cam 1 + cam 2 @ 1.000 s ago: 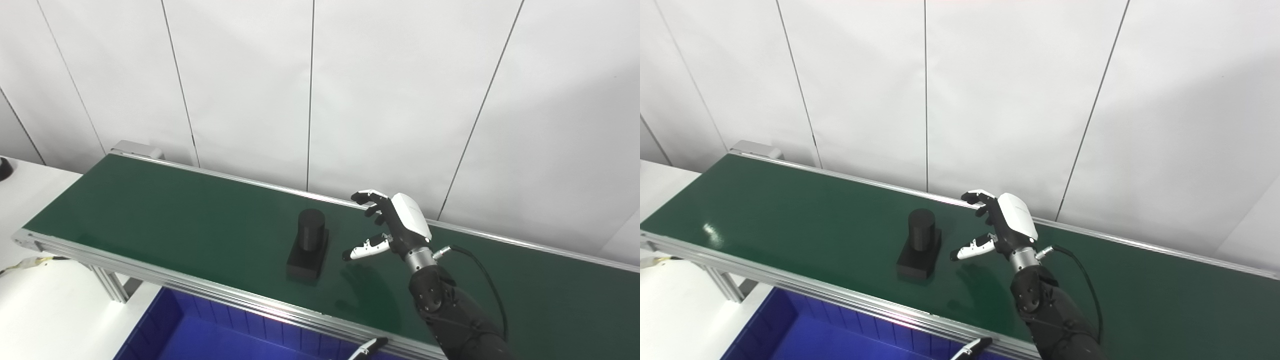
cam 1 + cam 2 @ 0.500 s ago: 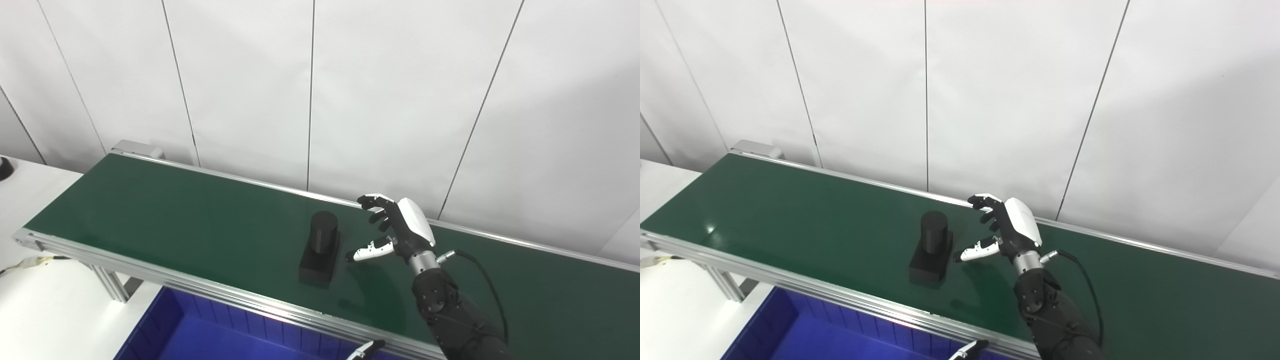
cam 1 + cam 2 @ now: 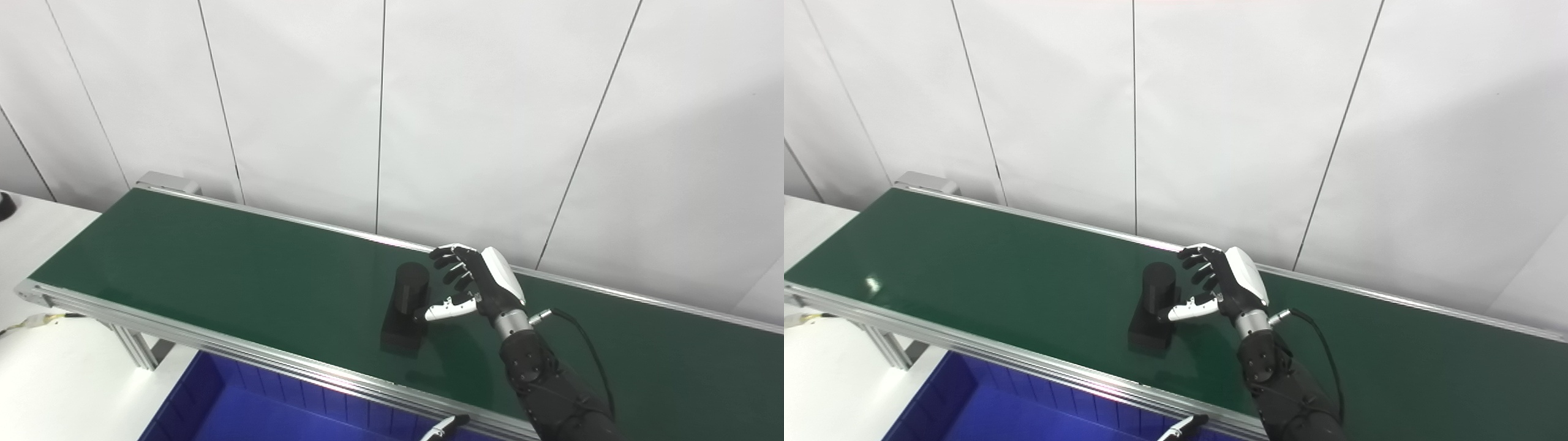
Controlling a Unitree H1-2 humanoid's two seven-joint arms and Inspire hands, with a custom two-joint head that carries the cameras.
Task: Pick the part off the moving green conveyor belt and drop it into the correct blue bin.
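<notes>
A black part point(image 3: 405, 308), an upright cylinder on an oblong base, stands on the green conveyor belt point(image 3: 214, 263) near its front edge. My right hand point(image 3: 474, 283) is open just to the right of the part, fingers spread around the cylinder's far side and thumb tip at its near side; whether they touch it I cannot tell. Only a fingertip of my left hand point(image 3: 442, 427) shows at the bottom edge, over the blue bin point(image 3: 245, 407).
The belt's aluminium frame point(image 3: 184, 337) runs along the front, with a leg at the left. A white table point(image 3: 55, 373) lies to the left and below. White wall panels stand close behind the belt. A cable loops from my right wrist.
The part has ridden the belt to the right, into reach of my right hand. That hand shifted slightly left and lower, its fingers and thumb now bracketing the cylinder.
</notes>
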